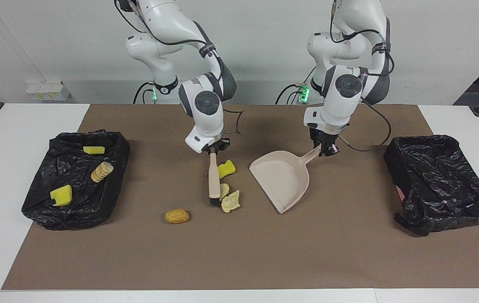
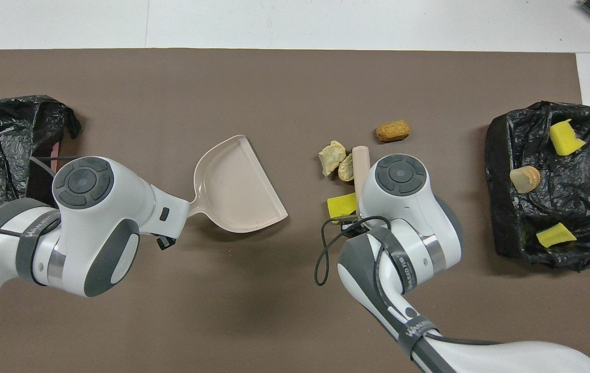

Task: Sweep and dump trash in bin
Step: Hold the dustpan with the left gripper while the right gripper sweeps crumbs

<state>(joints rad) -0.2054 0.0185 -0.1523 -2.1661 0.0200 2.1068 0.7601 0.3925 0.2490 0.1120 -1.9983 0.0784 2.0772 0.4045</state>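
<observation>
Yellow sponge (image 1: 226, 168) and two crinkled scraps (image 1: 228, 198) could slip round the brush (image 1: 213, 181) clamped in the right gripper (image 1: 214, 148); orange piece (image 1: 176, 216) gets missed; left gripper (image 1: 326, 148) clamps the dustpan (image 1: 283, 181).

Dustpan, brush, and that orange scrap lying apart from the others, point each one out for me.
dustpan (image 1: 283, 182), facing view, on the bare inside of its pan.
brush (image 1: 213, 179), facing view, on the middle of its beige handle.
orange scrap (image 1: 176, 216), facing view, on its middle.

Arm band lettering (image 2: 415, 328) — too small to read.
</observation>
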